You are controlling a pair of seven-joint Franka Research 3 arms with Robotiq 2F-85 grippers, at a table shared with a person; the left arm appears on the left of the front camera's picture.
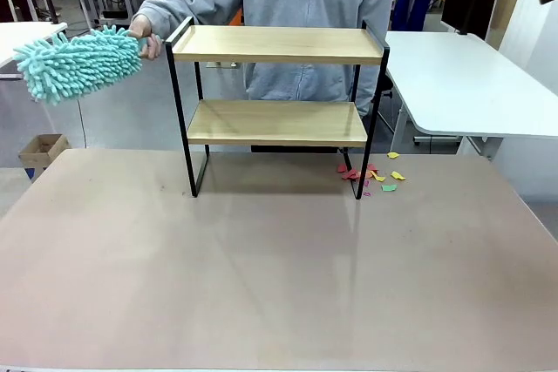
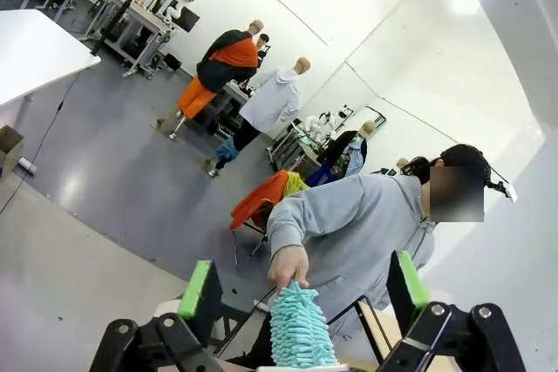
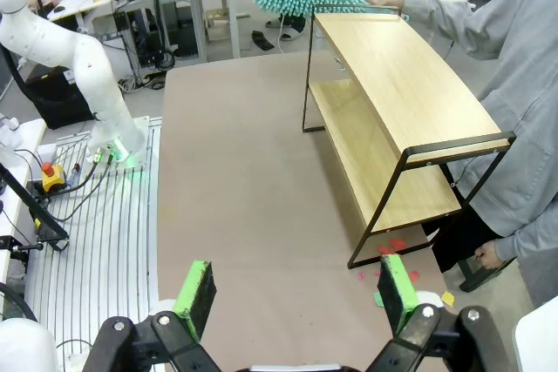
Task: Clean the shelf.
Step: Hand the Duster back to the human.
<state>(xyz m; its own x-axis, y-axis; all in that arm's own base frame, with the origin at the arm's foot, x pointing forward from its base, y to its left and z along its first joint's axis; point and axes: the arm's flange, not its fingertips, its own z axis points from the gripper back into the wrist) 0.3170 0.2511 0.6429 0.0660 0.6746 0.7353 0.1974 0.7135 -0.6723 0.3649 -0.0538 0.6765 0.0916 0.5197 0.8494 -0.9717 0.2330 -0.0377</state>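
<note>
Right end effector (image 3: 295, 289) hangs open, well apart from shelf (image 3: 397, 76).

The small 2-tier shelf (image 1: 277, 102) with 2 light wooden boards in a thin black metal frame stands upright at the far middle of the beige surface (image 1: 261, 276). Both boards look bare, as far as the front view shows. Raised black rails edge its 2 short sides.

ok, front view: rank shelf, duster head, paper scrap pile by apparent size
1. shelf, clearly largest.
2. duster head, held out beside the shelf's top board.
3. paper scrap pile, by the shelf's foot, smallest.
</note>
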